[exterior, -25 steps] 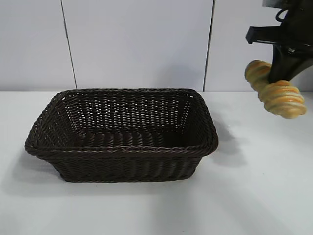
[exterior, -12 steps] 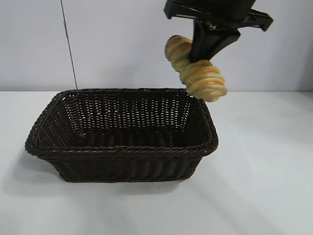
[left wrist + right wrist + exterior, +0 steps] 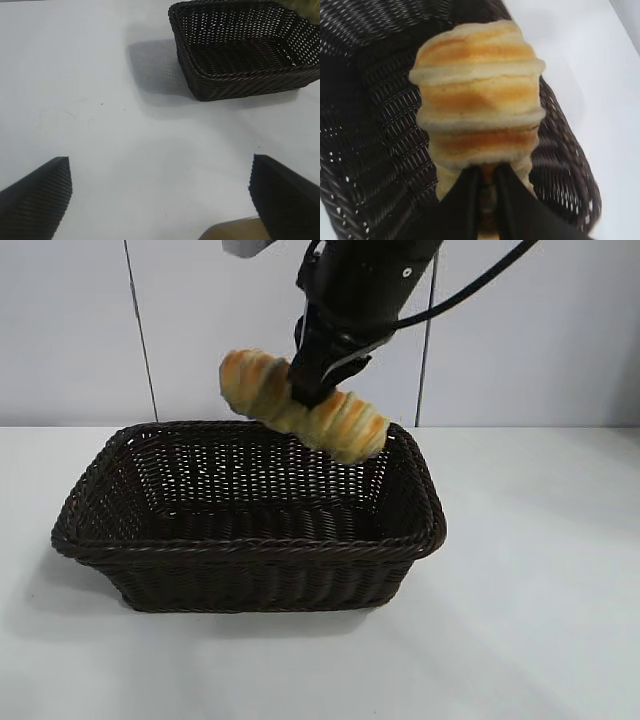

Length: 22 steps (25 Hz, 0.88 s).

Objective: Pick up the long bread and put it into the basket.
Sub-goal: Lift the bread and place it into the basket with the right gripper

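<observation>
The long bread (image 3: 300, 405), a golden-tan twisted loaf, hangs in the air over the back of the basket (image 3: 250, 545), tilted down to the right. My right gripper (image 3: 312, 390) is shut on its middle from above. In the right wrist view the bread (image 3: 479, 95) fills the centre, pinched between the black fingers (image 3: 465, 200), with the basket's weave (image 3: 375, 125) beneath. The dark brown wicker basket stands on the white table and holds nothing. My left gripper (image 3: 160, 195) is open and empty, high over the table away from the basket (image 3: 240, 85).
The white table (image 3: 540, 620) extends around the basket on all sides. A pale panelled wall (image 3: 200, 330) stands behind. A tan patch (image 3: 232, 231) shows by the left gripper's own fingers in the left wrist view.
My right gripper has carried the bread leftwards from the far right of the table to above the basket's back part, and the loaf has turned more level.
</observation>
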### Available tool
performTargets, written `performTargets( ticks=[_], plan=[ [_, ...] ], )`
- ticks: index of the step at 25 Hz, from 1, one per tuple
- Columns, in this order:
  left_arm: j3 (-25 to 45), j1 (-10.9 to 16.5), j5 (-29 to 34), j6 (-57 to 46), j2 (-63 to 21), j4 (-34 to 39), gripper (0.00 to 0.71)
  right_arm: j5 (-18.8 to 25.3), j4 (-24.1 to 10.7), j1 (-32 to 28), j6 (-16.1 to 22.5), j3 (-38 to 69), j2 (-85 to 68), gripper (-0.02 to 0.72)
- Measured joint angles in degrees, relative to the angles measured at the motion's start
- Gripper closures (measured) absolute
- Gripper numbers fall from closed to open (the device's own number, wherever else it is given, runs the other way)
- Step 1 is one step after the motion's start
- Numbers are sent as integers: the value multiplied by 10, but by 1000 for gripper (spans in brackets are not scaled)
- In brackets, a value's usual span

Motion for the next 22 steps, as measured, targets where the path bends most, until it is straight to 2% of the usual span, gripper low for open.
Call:
performTargets(
  ticks=[5, 7, 8, 12, 14, 19, 22],
  plan=[
    [0, 0, 0, 0, 0, 0, 14, -18, 6, 0, 0, 0, 21, 659],
    [0, 0, 0, 0, 0, 0, 14, -27, 8, 0, -1, 0, 21, 605],
    [0, 0, 0, 0, 0, 0, 14, -30, 9, 0, -1, 0, 21, 552],
    [0, 0, 0, 0, 0, 0, 14, -32, 10, 0, -2, 0, 21, 141],
    [0, 0, 0, 0, 0, 0, 14, -32, 10, 0, 0, 0, 17, 56],
    [0, 0, 0, 0, 0, 0, 14, -30, 8, 0, 36, -1, -16, 17],
    [0, 0, 0, 0, 0, 0, 14, -29, -8, 0, 106, -10, -35, 15]
  ],
)
